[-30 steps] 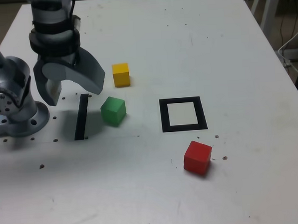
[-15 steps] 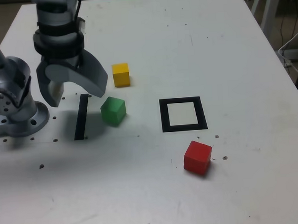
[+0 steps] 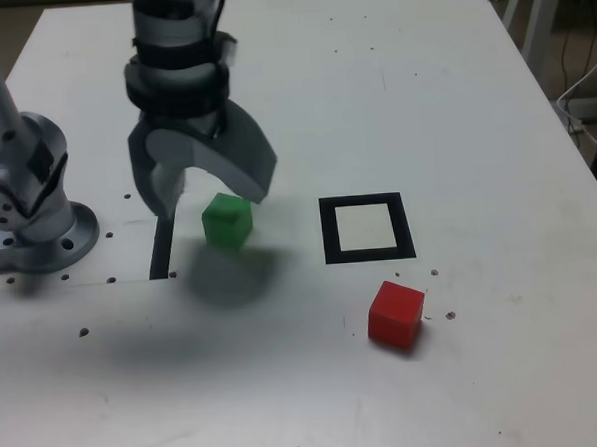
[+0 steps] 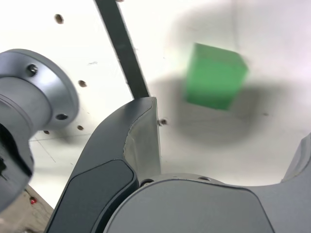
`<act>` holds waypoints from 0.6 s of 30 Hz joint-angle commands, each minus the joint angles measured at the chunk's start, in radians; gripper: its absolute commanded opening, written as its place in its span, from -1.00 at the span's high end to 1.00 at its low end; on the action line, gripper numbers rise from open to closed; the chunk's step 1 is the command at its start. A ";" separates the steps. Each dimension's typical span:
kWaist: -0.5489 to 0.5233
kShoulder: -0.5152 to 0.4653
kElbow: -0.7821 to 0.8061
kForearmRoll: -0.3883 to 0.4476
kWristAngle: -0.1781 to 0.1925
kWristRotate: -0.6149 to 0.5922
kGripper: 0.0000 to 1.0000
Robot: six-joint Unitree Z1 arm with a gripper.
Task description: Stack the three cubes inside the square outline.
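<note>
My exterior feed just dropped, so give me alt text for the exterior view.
The open gripper hangs over the green cube on the white table. The square outline sits empty to its right in this view, the red cube nearer the camera.

Yellow cube — hidden behind arm (image 3: 180, 69)

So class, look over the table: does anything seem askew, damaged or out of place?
Nothing is damaged. The green cube and red cube sit turned at an angle to the square outline, both outside it; the open claw hides any yellow cube.
</note>
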 commanded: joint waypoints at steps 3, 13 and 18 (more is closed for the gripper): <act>-0.037 0.038 -0.060 0.035 0.000 -0.008 -1.00; -0.108 0.138 -0.197 0.085 0.000 -0.010 -1.00; -0.142 0.197 -0.267 0.095 0.004 -0.009 -1.00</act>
